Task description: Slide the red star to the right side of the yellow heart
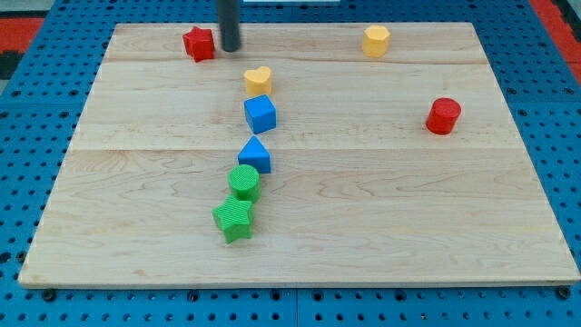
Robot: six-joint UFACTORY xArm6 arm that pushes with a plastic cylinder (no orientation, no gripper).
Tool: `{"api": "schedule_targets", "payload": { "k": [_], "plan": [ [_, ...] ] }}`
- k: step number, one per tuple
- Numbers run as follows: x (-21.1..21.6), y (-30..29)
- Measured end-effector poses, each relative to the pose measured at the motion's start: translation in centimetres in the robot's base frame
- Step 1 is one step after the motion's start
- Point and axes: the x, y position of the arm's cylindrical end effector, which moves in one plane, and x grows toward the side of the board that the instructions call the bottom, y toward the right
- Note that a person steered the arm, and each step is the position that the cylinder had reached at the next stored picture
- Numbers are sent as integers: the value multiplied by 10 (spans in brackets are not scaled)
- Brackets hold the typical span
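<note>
The red star (198, 43) lies near the board's top edge, left of centre. The yellow heart (258, 80) lies below and to the right of it. My tip (231, 49) stands just right of the red star, close to it, and above-left of the yellow heart. I cannot tell whether the tip touches the star.
A blue cube (260, 113), a blue triangle block (255, 155), a green cylinder (243, 182) and a green star (234, 219) form a line below the heart. A yellow hexagon (376, 40) lies top right, a red cylinder (443, 116) at the right. The wooden board (408, 218) sits on blue pegboard.
</note>
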Motion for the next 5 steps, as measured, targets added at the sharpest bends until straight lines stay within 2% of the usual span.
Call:
{"api": "schedule_targets", "payload": {
  "k": [1, 2, 3, 4, 5],
  "plan": [
    [-39, -6],
    [-29, -99],
    [7, -75],
    [8, 63],
    [0, 68]
  ]
}}
